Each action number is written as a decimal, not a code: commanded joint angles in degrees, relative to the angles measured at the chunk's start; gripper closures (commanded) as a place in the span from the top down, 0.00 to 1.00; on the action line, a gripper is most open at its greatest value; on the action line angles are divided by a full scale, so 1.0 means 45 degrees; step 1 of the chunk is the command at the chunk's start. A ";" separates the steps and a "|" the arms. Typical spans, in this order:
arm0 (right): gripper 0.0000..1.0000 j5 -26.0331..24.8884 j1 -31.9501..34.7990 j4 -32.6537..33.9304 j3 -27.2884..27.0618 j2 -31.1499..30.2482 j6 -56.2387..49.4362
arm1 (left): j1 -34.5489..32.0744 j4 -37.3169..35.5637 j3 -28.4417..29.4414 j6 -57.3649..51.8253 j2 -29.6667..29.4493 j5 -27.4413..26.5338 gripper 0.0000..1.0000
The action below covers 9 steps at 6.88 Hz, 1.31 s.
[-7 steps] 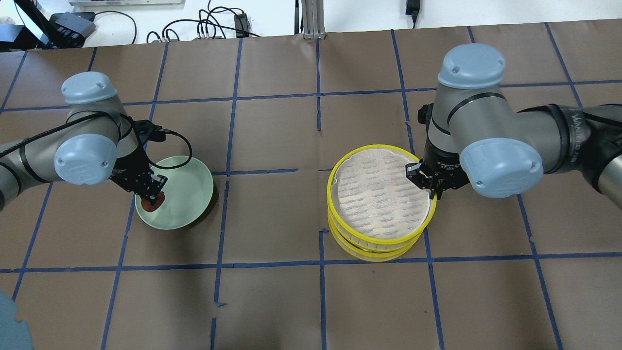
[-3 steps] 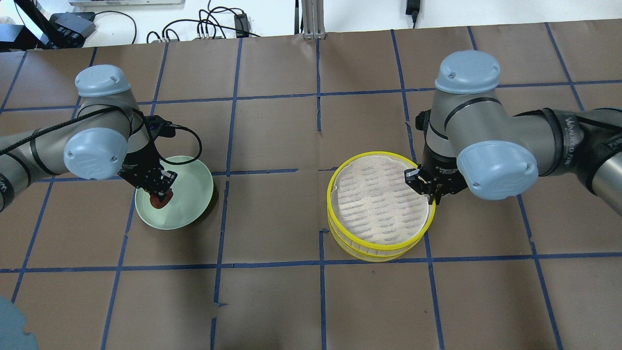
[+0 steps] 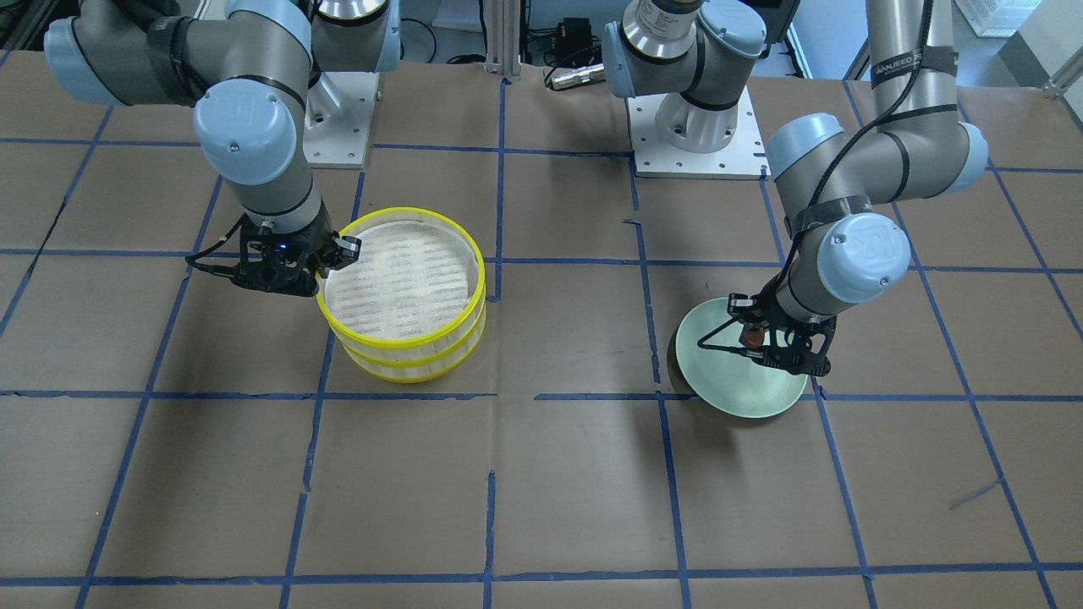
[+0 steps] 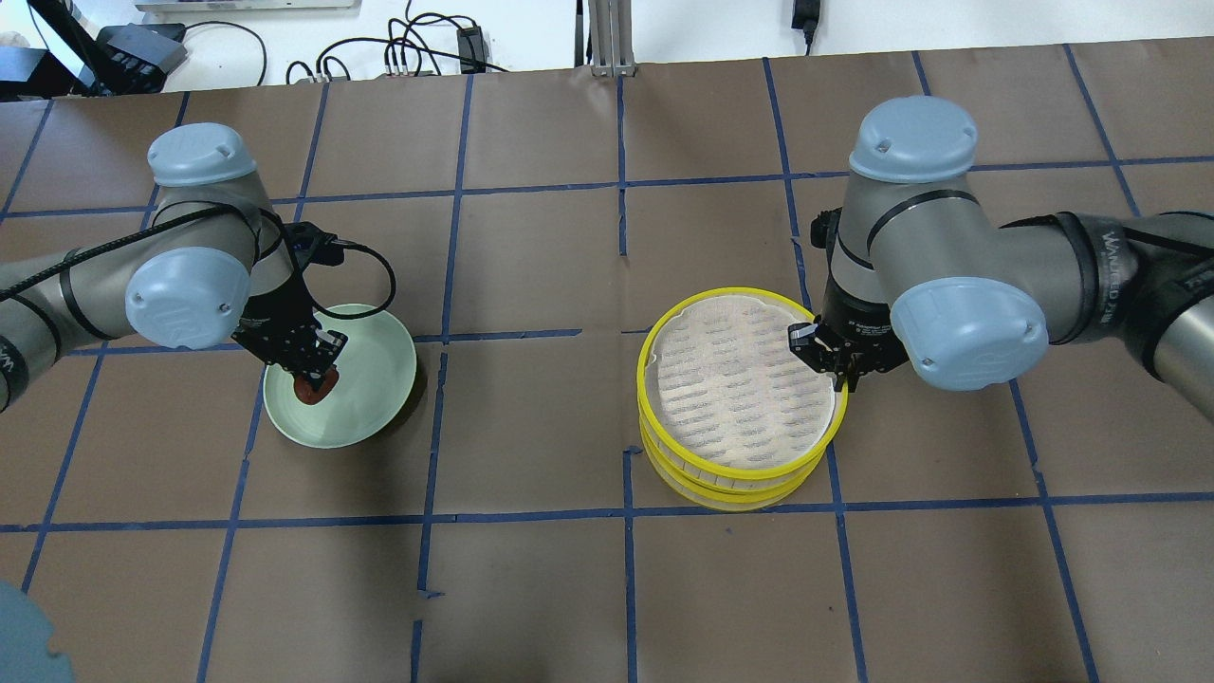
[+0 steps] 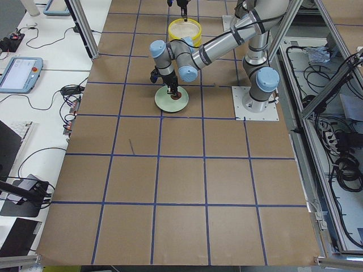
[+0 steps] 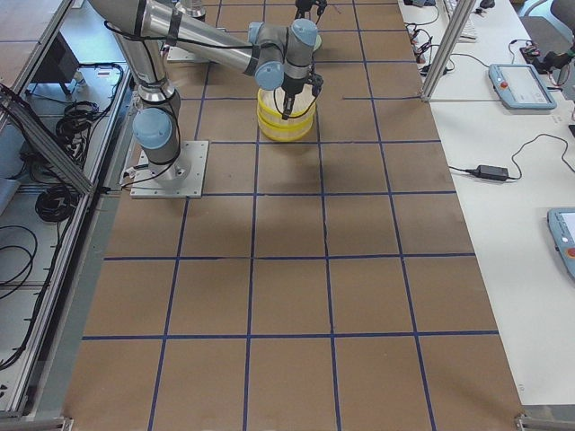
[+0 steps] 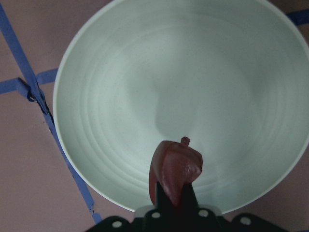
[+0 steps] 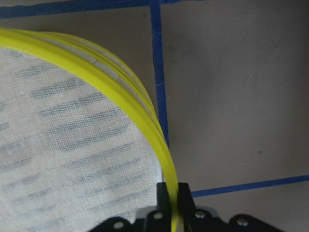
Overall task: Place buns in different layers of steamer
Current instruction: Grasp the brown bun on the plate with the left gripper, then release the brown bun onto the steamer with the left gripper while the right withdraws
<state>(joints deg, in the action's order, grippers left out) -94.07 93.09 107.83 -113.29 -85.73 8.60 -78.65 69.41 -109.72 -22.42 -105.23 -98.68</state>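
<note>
My left gripper (image 4: 318,378) is shut on the dark reddish-brown bun (image 4: 313,388), just above the pale green plate (image 4: 375,379). The bun also shows in the left wrist view (image 7: 175,166) and the front view (image 3: 750,337). My right gripper (image 4: 839,373) is shut on the yellow rim of the steamer's top tier (image 4: 730,379). That tier sits slightly offset over the lower tier (image 4: 721,494). The pinched rim shows in the right wrist view (image 8: 145,121). The top tier's slatted floor is bare. The creamy white bun is out of view.
The table is brown paper with a blue tape grid (image 4: 531,335). The plate (image 3: 744,385) holds nothing else. The two robot bases (image 3: 694,127) stand at the table's robot side. Cables (image 4: 408,47) lie beyond the far edge.
My left gripper has moved a little right and away with the brown bun. The right gripper and the top tier have shifted only slightly.
</note>
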 commanded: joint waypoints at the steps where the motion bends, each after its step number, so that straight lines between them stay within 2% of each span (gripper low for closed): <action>1: 0.09 0.0005 0.0016 0.0138 -0.0350 -0.0011 -0.0016 | -0.0197 0.0295 0.0474 0.0040 -0.0015 -0.0004 0.20; 3: 0.13 -0.0014 0.0016 0.0138 -0.0371 0.0009 -0.0035 | -0.0450 0.0550 0.0962 0.0215 0.0004 -0.0004 0.20; 4: 0.77 0.0025 0.0016 0.0158 -0.0352 0.0009 -0.0035 | -0.1091 0.1634 0.1834 0.0777 0.0121 -0.0004 0.20; 5: 1.00 -0.0052 -0.0004 0.0138 -0.0255 -0.0010 -0.0016 | -0.2083 0.2999 0.2907 0.1730 0.0238 0.0189 0.20; 6: 1.00 -0.0111 -0.0023 0.0119 0.0132 -0.0011 -0.0209 | -0.3369 0.3496 0.3517 0.3112 0.0529 0.1351 0.20; 7: 1.00 -0.0150 -0.0178 -0.0152 0.1045 -0.0011 -0.0211 | -0.4426 0.3501 0.3562 0.4944 0.0590 0.2388 0.20; 8: 1.00 -0.0170 -0.0315 -0.1122 0.1905 0.0009 -0.0501 | -0.5384 0.3327 0.3736 0.6277 0.0629 0.4100 0.20; 9: 1.00 -0.0170 -0.0780 -0.1479 0.2416 0.0009 -0.1026 | -0.6245 0.2571 0.3757 0.7528 0.0572 0.5374 0.20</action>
<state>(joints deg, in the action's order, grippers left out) -94.77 91.45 103.85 -105.83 -85.73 6.20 -101.81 83.64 -93.28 4.33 -102.59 -81.78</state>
